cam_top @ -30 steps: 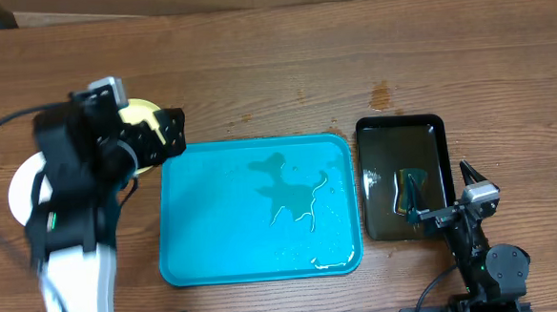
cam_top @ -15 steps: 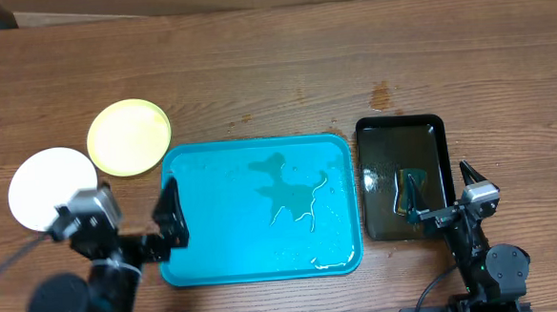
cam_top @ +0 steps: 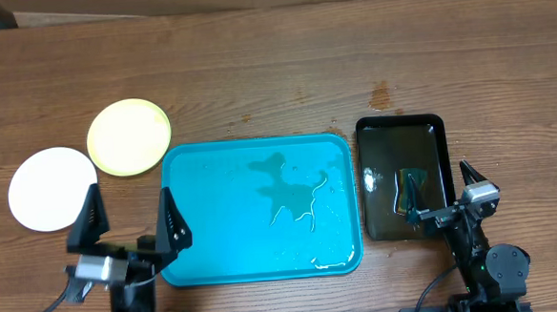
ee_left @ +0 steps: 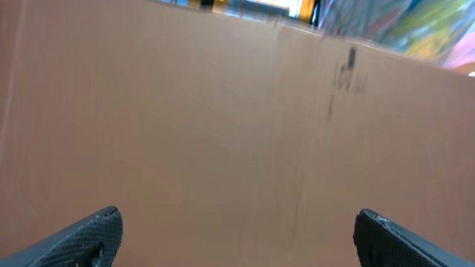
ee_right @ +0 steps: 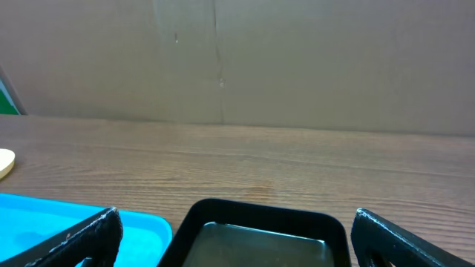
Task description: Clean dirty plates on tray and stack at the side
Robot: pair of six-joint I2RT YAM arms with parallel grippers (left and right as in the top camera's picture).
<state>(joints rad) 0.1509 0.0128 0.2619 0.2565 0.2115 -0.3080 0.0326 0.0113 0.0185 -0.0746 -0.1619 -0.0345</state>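
Observation:
A white plate and a pale yellow-green plate lie apart on the wood table left of the turquoise tray; no third plate shows. The tray holds no plates, only wet patches. My left gripper is open and empty at the tray's front left corner; its wrist view shows only its open gripper before a brown cardboard wall. My right gripper is open and empty over the front of the black tray. Its wrist view shows the open right gripper, the yellow-green plate's edge and the turquoise tray.
The small black tray right of the turquoise tray holds dark liquid. A dark stain marks the wood behind it. A cardboard wall stands along the table's far edge.
My left arm has pulled back from over the plates at the far left to the table's front edge. The yellow-green plate is now uncovered. The right arm has not moved.

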